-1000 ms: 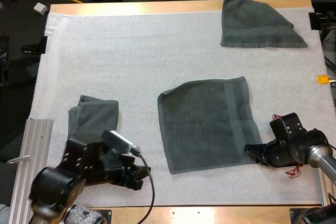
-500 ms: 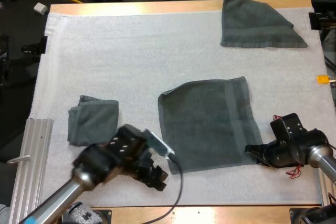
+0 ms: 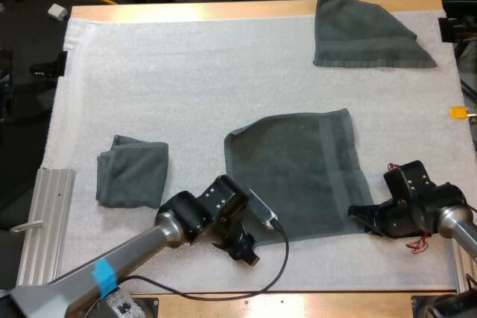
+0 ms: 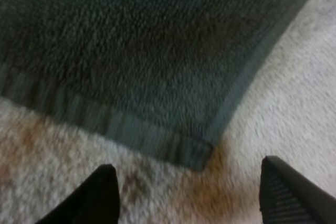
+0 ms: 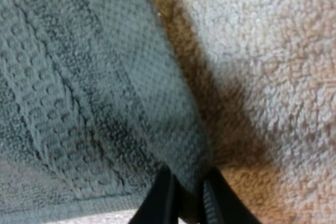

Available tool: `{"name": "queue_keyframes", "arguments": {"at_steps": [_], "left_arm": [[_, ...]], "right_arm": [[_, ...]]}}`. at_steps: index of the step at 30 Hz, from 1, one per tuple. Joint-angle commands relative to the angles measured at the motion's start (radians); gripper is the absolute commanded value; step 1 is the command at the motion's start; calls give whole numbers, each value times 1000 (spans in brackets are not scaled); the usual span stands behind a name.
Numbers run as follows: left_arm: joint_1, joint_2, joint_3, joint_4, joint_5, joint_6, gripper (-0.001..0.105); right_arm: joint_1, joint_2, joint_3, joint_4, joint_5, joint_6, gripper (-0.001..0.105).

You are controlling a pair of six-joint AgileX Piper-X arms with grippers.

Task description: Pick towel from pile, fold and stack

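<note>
Two near corners, flat dark grey-green towel (image 3: 298, 173): left gripper (image 3: 247, 252) fingers apart, empty; right gripper (image 3: 358, 213) fingers pinching towel.

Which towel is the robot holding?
The big flat towel in the middle: the right tool pinches its near corner. The small folded towel and the far towel lie untouched.

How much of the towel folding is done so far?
One folded towel sits on the left, so that one looks done. A flat towel is in hand: the right pincer is shut on its near right corner, the left pincer open by its near left corner. Left to do: fold it, stack it, then the third towel at the far right.
</note>
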Motion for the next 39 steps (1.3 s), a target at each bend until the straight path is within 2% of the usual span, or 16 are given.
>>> {"name": "queue_keyframes", "arguments": {"at_steps": [1, 12, 15, 16, 22, 27, 31, 39], "left_arm": [[-6, 60, -1, -38, -5, -13, 56], [-8, 154, -2, -97, 1, -5, 56], [-9, 169, -1, -100, 2, -6, 53], [-9, 174, -1, -99, 3, -6, 51], [-8, 187, -11, -79, 1, -17, 22], [-7, 190, -29, -55, -2, -27, 8], [-7, 189, -34, -56, -5, -28, 1], [-8, 104, -74, 8, -12, -24, 0]], "right_arm": [[-2, 0, 1, 19, 7, -11, 1], [1, -5, -2, 16, 0, -10, 0], [1, -6, -1, 17, -1, -9, 0], [1, -6, -1, 18, -2, -9, 0], [-1, -7, -2, 17, -2, -8, 0], [0, -7, 0, 16, -4, -9, 0], [-2, -4, 2, 16, -6, -13, 1], [0, -70, 3, 49, -28, -41, 0]]}}
